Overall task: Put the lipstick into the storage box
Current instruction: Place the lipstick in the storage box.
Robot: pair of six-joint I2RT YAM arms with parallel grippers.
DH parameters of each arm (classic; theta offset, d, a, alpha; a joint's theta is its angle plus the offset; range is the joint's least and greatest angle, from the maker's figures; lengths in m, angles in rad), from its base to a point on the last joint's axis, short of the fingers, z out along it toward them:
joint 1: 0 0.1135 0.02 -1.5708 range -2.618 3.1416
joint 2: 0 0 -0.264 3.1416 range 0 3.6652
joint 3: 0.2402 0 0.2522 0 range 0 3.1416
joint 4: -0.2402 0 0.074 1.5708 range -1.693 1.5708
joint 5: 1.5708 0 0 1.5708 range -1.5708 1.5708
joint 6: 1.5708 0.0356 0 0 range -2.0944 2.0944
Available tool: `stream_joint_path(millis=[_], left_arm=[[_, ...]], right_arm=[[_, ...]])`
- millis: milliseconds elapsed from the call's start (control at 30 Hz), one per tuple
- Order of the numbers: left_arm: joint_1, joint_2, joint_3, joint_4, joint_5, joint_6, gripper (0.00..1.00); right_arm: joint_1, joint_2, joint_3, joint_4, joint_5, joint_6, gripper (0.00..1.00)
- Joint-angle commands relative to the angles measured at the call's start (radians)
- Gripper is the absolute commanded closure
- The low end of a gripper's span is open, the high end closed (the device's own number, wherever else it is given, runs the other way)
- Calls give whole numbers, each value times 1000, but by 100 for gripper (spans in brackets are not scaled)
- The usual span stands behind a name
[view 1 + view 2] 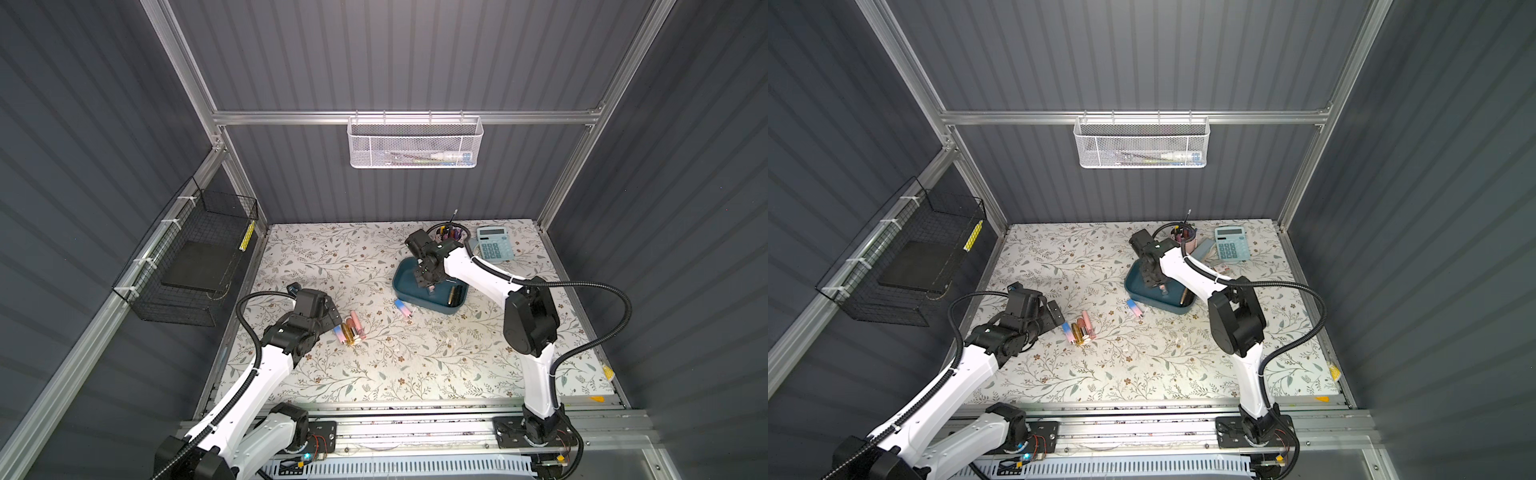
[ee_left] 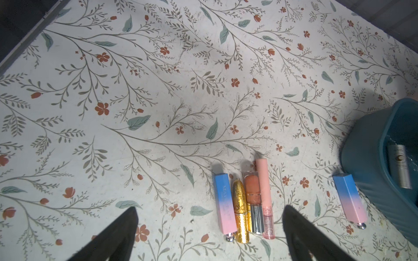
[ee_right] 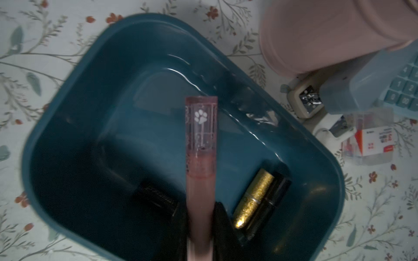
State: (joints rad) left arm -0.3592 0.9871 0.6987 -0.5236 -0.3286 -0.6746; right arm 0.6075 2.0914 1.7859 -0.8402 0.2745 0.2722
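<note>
My right claw (image 3: pixel 200 228) is squeezing the pink lipstick (image 3: pixel 201 135) above the blue storage box (image 3: pixel 95 74). The lipstick is sticking straight out, its see-through end pointing down into the box. My left claw (image 2: pixel 210 209) is hanging wide apart.

The pink lipstick tube (image 3: pixel 200 144) in the right gripper (image 3: pixel 200 230) runs out of the right wrist view, taking its far end and most of the black fingers (image 3: pixel 222 226) with it. A black lipstick (image 3: pixel 156 198) in the storage box (image 3: pixel 74 79) sits partly behind them. In both top views that gripper's tips are buried under its own wrist. What lies in the white mesh basket (image 1: pixel 415 137) blurs behind the mesh.
</note>
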Motion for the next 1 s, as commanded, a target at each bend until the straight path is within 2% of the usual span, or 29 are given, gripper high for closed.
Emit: stream_joint_path(millis=[0, 233, 533, 800, 967], left_arm=[[-3, 16, 14, 30, 13, 4, 0], [-3, 65, 15, 62, 21, 5, 0], [-3, 90, 24, 69, 20, 15, 0], [-3, 83, 24, 65, 22, 9, 0], [-3, 68, 23, 58, 22, 3, 0]], right_arm=[[-35, -24, -33, 28, -5, 5, 82], [-94, 26, -66, 52, -39, 15, 82], [-112, 67, -95, 77, -48, 17, 81], [-114, 73, -102, 79, -44, 10, 69], [-111, 20, -130, 84, -42, 11, 66]])
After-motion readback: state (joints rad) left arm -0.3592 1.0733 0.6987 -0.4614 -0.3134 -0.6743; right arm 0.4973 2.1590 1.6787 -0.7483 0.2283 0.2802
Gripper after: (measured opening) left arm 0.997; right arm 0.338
